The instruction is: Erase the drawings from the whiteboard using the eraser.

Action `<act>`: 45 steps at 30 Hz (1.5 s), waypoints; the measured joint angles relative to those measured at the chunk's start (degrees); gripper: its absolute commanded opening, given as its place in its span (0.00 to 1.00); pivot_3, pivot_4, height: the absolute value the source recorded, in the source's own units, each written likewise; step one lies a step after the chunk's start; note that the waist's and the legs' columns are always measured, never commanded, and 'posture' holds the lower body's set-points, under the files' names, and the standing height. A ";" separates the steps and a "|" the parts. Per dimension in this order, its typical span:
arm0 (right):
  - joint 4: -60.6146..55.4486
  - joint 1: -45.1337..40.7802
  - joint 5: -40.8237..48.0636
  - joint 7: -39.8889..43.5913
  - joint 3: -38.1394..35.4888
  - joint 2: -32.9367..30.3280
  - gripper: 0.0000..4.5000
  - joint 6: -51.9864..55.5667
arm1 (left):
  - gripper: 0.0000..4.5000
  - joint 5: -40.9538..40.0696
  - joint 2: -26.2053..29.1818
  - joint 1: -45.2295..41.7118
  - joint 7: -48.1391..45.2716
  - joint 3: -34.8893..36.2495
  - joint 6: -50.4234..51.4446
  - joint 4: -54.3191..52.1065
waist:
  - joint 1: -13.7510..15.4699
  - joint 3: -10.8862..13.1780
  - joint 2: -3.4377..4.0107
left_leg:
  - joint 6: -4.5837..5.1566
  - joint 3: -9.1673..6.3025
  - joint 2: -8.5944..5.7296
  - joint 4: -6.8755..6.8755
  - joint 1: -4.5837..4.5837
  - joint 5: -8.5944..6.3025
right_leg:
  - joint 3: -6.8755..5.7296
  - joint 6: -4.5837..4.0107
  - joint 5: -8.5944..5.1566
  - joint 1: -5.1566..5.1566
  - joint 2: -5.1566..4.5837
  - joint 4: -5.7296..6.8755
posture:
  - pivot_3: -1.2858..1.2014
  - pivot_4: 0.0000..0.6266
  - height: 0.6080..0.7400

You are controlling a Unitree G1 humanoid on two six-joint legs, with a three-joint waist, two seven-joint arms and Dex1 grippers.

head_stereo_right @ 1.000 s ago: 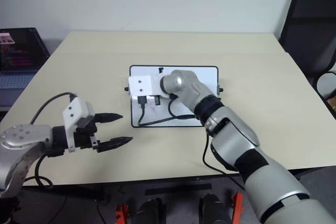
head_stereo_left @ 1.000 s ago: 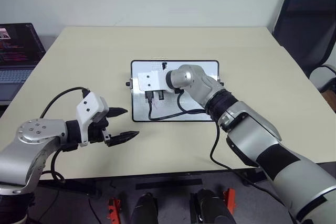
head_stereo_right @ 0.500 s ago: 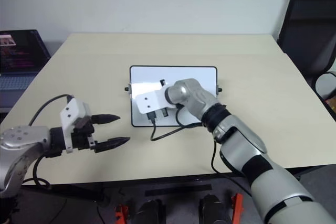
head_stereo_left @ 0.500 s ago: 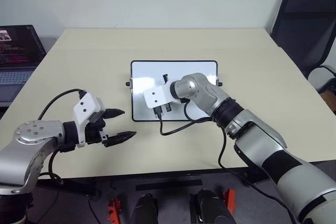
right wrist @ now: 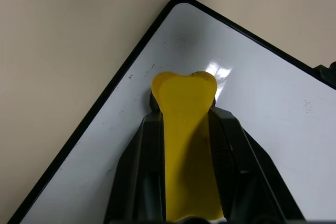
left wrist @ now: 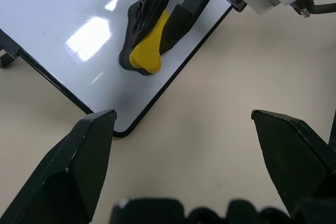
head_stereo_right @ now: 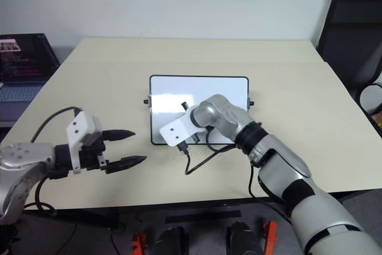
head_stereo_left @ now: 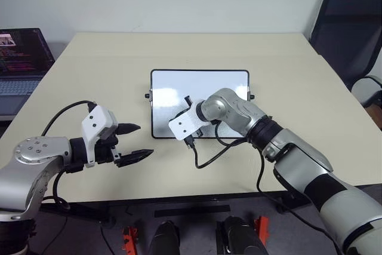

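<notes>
The small bright-yellow oblong eraser [right wrist: 185,129] is clamped lengthwise between the 2 black fingers of the right gripper [right wrist: 185,124], its free end pressed onto the glossy white rectangular whiteboard [head_stereo_left: 200,91] with the thin black frame. Held this way, with the tip poking out past the fingertips, the eraser's end meets the board while the fingers ride above the surface. In the left wrist view the yellow block [left wrist: 148,51] sits just inside the board's near-left rounded corner, close to the frame, which suggests the wipe is working the lower-left part of the board. The arm reaches in from the right with its wrist angled down and across, so the eraser can be dragged over the white face.

No pink-red drawings can be made out on the visible board; only faint specks near the edge show in the right wrist view, so the erasing looks largely done, though the part under the arm is hidden.

The board lies flat in the middle of the beige surface [head_stereo_left: 107,64]. The left gripper [head_stereo_left: 132,141] hovers over the surface just off the board's near-left corner, fingers spread apart and holding nothing, likely kept aside to leave the wiping arm room. A laptop [head_stereo_left: 21,58] stands beyond the surface's left edge and a dark chair [head_stereo_left: 349,28] beyond its right.
</notes>
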 measured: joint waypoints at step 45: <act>-24.08 20.73 7.44 -4.05 -19.18 -19.05 0.15 23.02 | 1.00 0.05 -2.85 -16.51 -2.63 -9.99 0.31 3.11 | -0.36 0.34 0.41 | 1.03 1.65 0.05 -0.09 -0.87 0.59 | -0.08 -1.35 0.74 -0.30 -1.32 -3.88 | 0.52 0.24 1.00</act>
